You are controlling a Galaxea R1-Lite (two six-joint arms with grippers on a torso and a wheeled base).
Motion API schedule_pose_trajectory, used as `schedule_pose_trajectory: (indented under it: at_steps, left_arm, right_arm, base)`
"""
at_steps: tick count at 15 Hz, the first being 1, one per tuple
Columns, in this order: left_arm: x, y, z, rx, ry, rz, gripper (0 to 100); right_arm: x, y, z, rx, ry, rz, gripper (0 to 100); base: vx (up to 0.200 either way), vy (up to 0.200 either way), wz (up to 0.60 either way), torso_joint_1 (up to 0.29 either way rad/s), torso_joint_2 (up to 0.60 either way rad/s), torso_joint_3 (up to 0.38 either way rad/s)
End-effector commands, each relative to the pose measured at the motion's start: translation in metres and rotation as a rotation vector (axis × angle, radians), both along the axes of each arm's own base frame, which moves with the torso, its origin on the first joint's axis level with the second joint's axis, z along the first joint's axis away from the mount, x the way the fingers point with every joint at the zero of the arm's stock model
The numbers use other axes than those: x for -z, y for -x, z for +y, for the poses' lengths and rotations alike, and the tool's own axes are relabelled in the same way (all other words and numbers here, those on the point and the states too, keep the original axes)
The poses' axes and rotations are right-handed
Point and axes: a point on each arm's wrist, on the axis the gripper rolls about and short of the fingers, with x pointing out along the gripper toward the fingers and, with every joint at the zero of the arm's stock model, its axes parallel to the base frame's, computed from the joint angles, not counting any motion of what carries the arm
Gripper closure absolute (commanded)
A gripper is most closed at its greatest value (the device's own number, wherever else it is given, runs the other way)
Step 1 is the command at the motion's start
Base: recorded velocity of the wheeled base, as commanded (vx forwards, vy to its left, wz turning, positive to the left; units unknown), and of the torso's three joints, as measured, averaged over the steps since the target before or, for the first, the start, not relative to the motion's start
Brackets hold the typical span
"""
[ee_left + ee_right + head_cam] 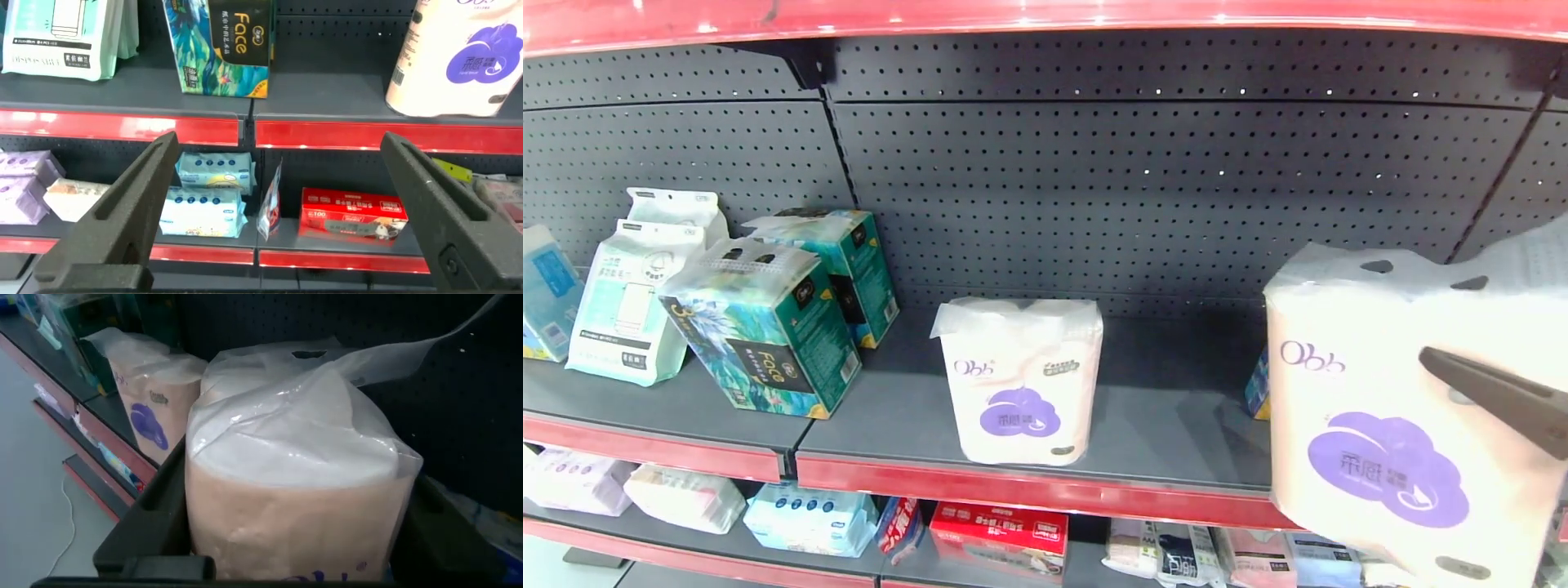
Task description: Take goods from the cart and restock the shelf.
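One white roll pack (1413, 408), purple cloud label, lower right | your right gripper (298, 539) clamps it | left gripper (278, 140) spread wide.

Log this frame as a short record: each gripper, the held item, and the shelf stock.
right gripper: shut on a paper roll pack, white with purple print
pack position: tilted, in front of the shelf at its right end, not set down
left gripper: open, empty, facing the lower shelves
shelf stock: one matching pack stands upright mid-shelf; green tissue boxes to its left
stage: placement not yet done
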Motion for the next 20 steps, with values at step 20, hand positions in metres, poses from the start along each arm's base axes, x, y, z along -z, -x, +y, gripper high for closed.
schedule_pose_trajectory:
  at_steps: [20]
  left_arm:
    - [0.0,0.0,0.0,-0.001,0.0,0.001,0]
  right_arm:
    - [0.011,-0.103,0.065,-0.123,-0.032,0.136,100]
  base:
    - [0.0,0.0,0.0,0.0,0.0,0.0]
